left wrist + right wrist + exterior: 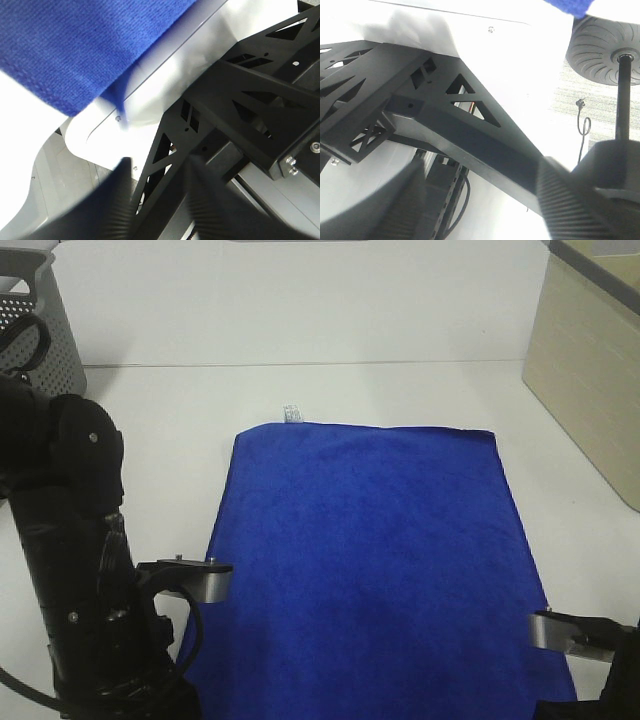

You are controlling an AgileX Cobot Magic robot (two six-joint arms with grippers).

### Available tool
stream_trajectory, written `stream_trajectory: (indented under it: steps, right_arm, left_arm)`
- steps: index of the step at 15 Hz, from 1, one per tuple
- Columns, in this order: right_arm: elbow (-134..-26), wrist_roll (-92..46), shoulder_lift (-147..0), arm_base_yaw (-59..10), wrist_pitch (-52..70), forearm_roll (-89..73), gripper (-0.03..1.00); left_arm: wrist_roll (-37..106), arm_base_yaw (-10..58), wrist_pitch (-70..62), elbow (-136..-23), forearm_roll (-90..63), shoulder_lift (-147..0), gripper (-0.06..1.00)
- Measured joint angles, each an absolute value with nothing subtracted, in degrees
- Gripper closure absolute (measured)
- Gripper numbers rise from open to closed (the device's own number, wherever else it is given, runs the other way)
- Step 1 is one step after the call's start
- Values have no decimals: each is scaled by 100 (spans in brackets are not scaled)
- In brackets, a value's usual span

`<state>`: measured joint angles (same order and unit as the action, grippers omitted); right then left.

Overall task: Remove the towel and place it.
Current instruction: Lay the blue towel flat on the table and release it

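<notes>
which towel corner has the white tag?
Far-left corner of the towel, toward the grey basket: the white tag pokes out there. The far-right corner is bare.

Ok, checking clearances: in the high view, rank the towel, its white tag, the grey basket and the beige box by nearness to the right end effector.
1. Towel, its near-right corner beside the right end effector.
2. Beige box, far right.
3. White tag, towel's far-left corner.
4. Grey basket, far left.

Plush matt cloth towel (370,560) on smooth white table (330,390).
</notes>
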<state>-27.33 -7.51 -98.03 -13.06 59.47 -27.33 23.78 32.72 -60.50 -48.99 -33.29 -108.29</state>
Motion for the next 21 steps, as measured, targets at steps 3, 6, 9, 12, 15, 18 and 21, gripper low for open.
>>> stream_trajectory:
  steps: [3,6,9,12,15,18,21]
  right_arm:
    - [-2762,-751,-9803,-1306,5999,-2733,28]
    - [-3209,-751,-9620,-1306,6136,-2727,27]
    - [-4097,-544,-9425,-1295,6171,-2567,27]
    - [-5351,40,-9414,-1295,6199,-1828,27]
    - [-6853,367,-9620,-1278,6486,-963,27]
    - [-7998,407,-9935,-1255,6652,-705,26]
    - [-8852,533,-10537,-1255,6675,-258,26]
  left_arm:
    - [2378,3272,-6291,-4933,-3277,-10680,25]
    - [2320,3272,-6572,-5369,-3100,-10405,23]
    - [1782,3272,-6698,-6159,-2412,-10342,23]
    - [1020,3243,-6709,-7208,-1289,-10353,23]
    - [613,2859,-6841,-8337,-756,-10663,23]
    - [407,2361,-6921,-9437,-527,-11379,23]
    - [109,2160,-6927,-10554,-269,-12181,23]
